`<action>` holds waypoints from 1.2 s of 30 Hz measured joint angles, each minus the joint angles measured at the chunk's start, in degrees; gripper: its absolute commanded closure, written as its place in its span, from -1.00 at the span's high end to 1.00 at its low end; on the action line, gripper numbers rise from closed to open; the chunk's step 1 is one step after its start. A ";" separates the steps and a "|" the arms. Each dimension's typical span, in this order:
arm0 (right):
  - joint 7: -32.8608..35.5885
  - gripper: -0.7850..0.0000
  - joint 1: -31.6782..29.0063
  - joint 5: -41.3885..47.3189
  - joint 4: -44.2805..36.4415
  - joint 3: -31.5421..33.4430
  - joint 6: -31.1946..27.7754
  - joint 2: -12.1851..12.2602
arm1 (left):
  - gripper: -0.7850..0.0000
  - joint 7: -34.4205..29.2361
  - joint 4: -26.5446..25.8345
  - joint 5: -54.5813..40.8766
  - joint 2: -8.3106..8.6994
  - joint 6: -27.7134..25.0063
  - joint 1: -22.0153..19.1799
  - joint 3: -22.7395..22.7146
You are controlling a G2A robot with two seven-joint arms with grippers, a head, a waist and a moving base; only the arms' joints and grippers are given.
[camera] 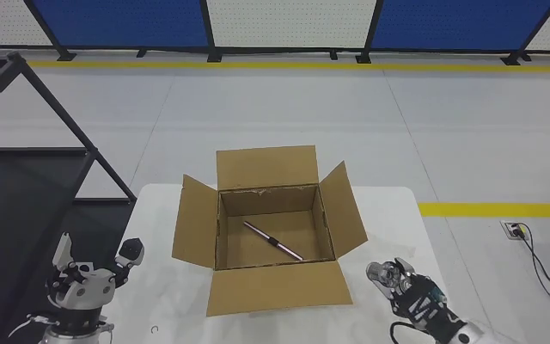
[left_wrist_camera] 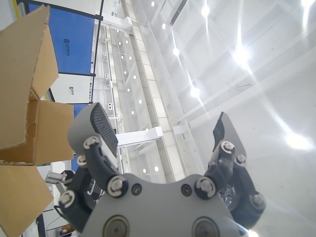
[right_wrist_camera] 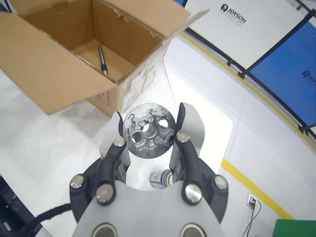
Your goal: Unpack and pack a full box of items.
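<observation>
Surroundings you are seeing
A white table (camera: pixel 172 301) is standing on pale floor; a blue panel (camera: pixel 120 21) and a white panel (camera: pixel 288 21) are lining the yellow line (camera: pixel 284 64) beyond, a black frame (camera: pixel 88 153) rising beside the table.

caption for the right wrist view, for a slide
Right gripper clamps a metal gear hub near the open cardboard box holding a rod.
</observation>
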 measured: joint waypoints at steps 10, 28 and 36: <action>-1.77 -1.00 -0.76 -1.70 -4.36 -1.65 -0.06 -0.05 | 1.00 0.00 0.00 0.00 0.00 0.00 0.00 0.00; -4.19 -1.00 6.20 -9.30 -10.22 -13.18 -3.49 -0.29 | 1.00 0.00 0.00 0.00 0.00 0.00 0.00 0.00; 8.91 -1.00 23.98 -12.39 -4.63 -31.38 3.61 -2.96 | 1.00 0.00 0.00 0.00 0.00 0.00 0.00 0.00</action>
